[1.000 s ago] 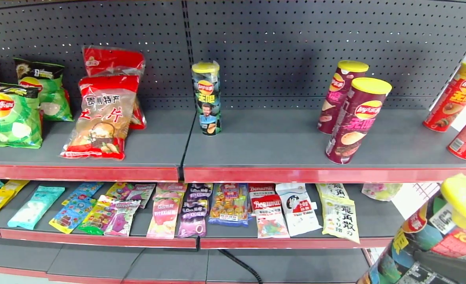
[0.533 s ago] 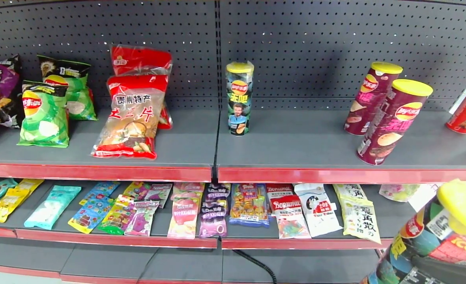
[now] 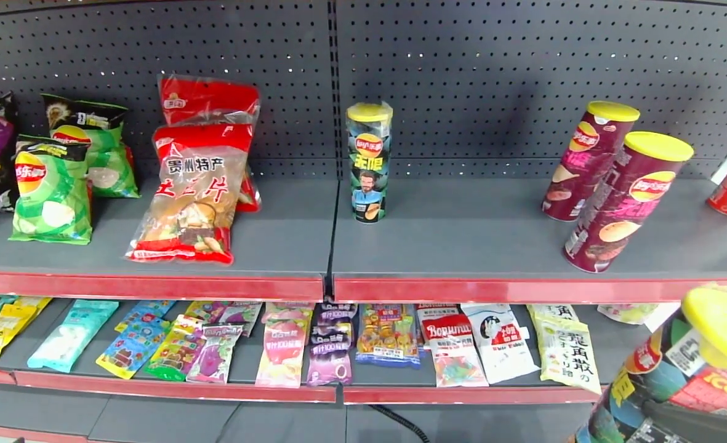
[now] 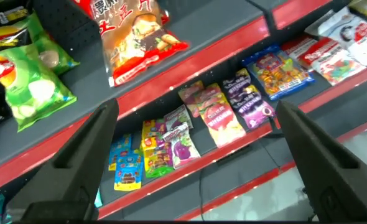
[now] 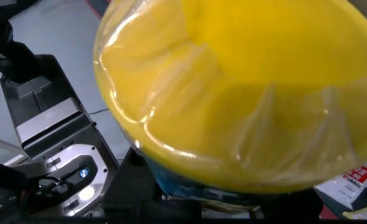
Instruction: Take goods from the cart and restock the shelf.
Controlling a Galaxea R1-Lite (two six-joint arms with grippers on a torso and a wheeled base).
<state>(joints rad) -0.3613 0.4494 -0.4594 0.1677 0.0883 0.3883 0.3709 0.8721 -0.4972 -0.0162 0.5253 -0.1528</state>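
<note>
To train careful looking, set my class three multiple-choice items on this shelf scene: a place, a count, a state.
1. The dark can stands on: A upper shelf; B lower shelf; C floor.
2. Maroon cans on the upper shelf: A one; B two; C four.
3. The left pincer is: A open, empty; B shut on a bag; C shut on a can.
1 A: it stands on the upper shelf.
2 B: two show, close together.
3 A: fingers spread, nothing between.
</note>
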